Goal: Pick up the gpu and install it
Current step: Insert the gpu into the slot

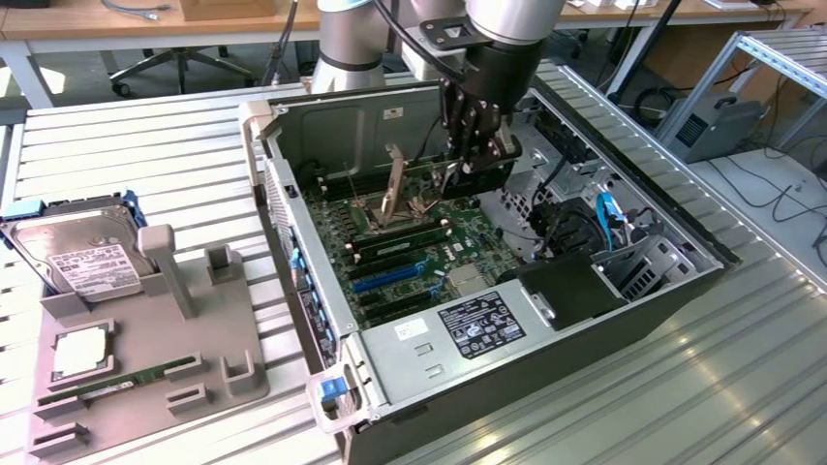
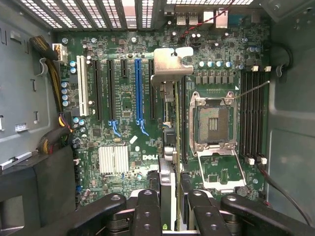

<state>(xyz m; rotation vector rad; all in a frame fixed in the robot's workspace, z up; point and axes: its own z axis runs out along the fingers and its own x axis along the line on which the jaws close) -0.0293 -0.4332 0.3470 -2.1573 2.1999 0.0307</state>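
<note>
The end effector (image 1: 474,160) hangs inside the open computer case (image 1: 672,281), clenched on the gpu (image 2: 170,128), which it holds edge-on above the motherboard (image 2: 123,105), between the blue slot (image 2: 138,88) and the empty processor socket (image 2: 212,120). The card's silver bracket (image 2: 172,63) points toward the case's rear vents. On the counter (image 1: 155,155), a hard drive (image 1: 80,254) rests on a gray tray (image 1: 168,373).

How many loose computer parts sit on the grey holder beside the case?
3, all in the exterior view: a hard drive at the far end of the holder, a CPU chip nearer, and a RAM stick nearest the camera. None looks hidden.
</note>
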